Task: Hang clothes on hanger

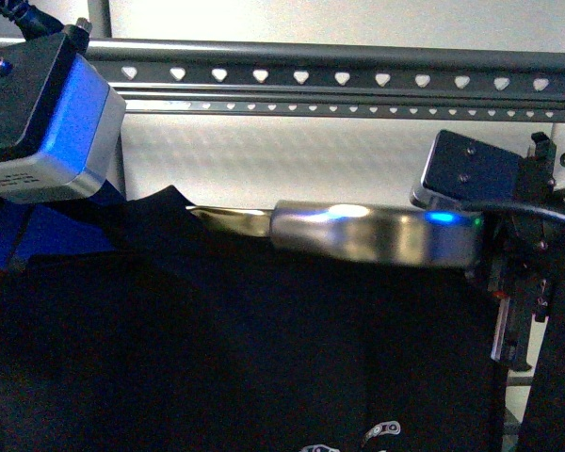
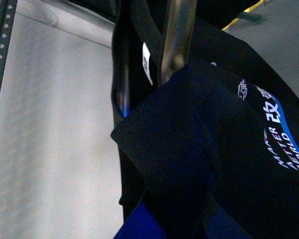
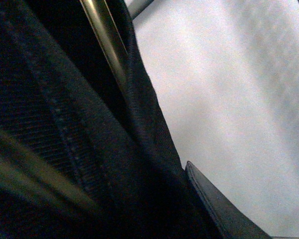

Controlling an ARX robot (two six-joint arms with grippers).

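Observation:
The clothes point(image 1: 217, 348), a black T-shirt, fill the lower front view, with a small white print at the bottom edge. The cloth's top edge lies against a shiny round rail point(image 1: 377, 235) of the hanger, and a separate metal frame's heart-punched flat bars point(image 1: 339, 80) run across the top. In the left wrist view the clothes point(image 2: 229, 149) show white and blue lettering beside the rail point(image 2: 177, 40). My left gripper point(image 2: 174, 219) is shut on a fold, its blue fingers mostly covered. In the right wrist view my right gripper point(image 3: 182, 209) is shut on the clothes point(image 3: 65, 124), with the rail point(image 3: 104, 35) just past it.
My left arm's camera housing point(image 1: 38, 113) sits high at the left, and my right arm point(image 1: 508, 217) stands at the right by the rail's end. A pale wall point(image 1: 311, 160) lies behind the hanger. Grey floor point(image 2: 289, 40) shows in the left wrist view.

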